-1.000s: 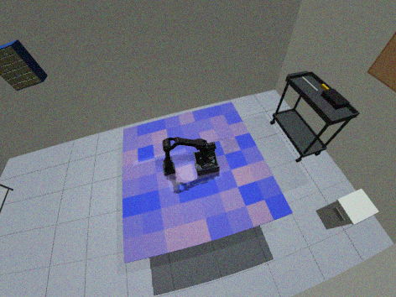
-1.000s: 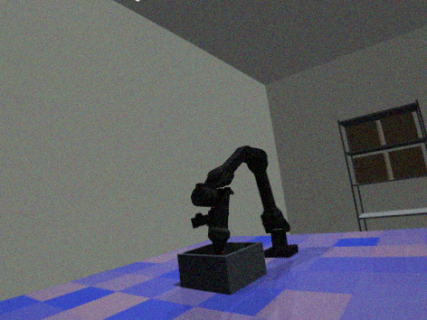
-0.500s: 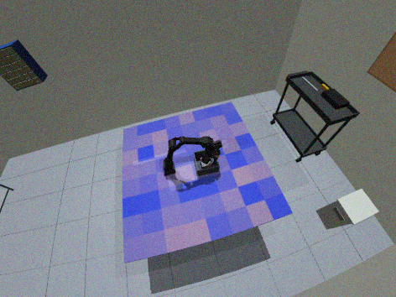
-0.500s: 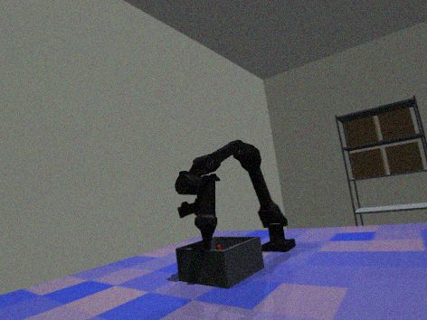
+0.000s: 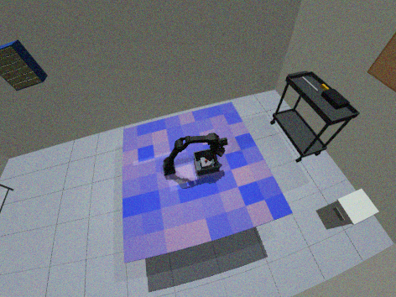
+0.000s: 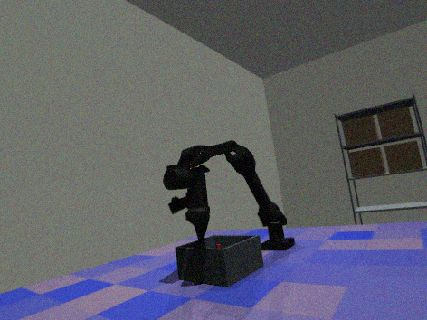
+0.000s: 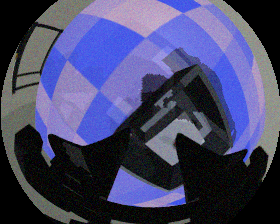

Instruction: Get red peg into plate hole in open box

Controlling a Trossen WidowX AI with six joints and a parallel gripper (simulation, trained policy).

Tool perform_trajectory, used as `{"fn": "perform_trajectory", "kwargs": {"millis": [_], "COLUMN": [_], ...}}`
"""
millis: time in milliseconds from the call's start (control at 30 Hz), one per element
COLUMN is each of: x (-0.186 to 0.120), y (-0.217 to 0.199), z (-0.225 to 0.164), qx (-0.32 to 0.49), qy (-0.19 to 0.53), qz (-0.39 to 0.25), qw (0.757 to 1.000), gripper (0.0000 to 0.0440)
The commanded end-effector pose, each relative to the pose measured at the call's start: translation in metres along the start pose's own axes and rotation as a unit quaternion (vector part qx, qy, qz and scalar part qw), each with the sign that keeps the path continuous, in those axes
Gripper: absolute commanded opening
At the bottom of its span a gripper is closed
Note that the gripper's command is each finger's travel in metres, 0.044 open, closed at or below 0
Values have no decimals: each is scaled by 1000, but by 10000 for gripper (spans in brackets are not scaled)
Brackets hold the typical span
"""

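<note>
The red peg [image 5: 205, 161] [image 6: 219, 246] is inside the open dark box [image 5: 208, 171] [image 6: 244, 262] [image 7: 150, 170], over the light grey plate [image 5: 203, 164] [image 7: 162, 147]. Only a small red part shows, so its tilt and how deep it sits cannot be told. In the wrist view the peg does not show; the right finger covers part of the plate. My gripper [image 5: 221, 152] [image 6: 202, 239] [image 7: 153, 134] is open with nothing between the fingers. It is over the outer side of the box, near rim height in the exterior view.
The box walls stand up around the plate. The arm's base [image 5: 169, 169] [image 6: 277, 242] is on the patterned mat [image 5: 189, 231] on the other side of the box. A black cart [image 5: 299, 135] stands away from the mat, and a white block [image 5: 357, 206] lies farther off.
</note>
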State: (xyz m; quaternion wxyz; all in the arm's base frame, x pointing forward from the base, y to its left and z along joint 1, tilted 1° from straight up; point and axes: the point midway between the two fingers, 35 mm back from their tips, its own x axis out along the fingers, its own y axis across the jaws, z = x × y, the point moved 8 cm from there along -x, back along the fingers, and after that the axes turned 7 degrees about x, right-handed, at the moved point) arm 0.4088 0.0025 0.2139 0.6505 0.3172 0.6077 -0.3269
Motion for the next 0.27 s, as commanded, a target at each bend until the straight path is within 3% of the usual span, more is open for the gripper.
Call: {"fn": "perform_trajectory", "kwargs": {"millis": [0,233], "x": [-2,-8], "y": [6,16], "z": [0,-1], "qx": [5,12], "qy": [11,27], "qz": [-5,-18], "qw": [1000,999], "gripper": [257,272]}}
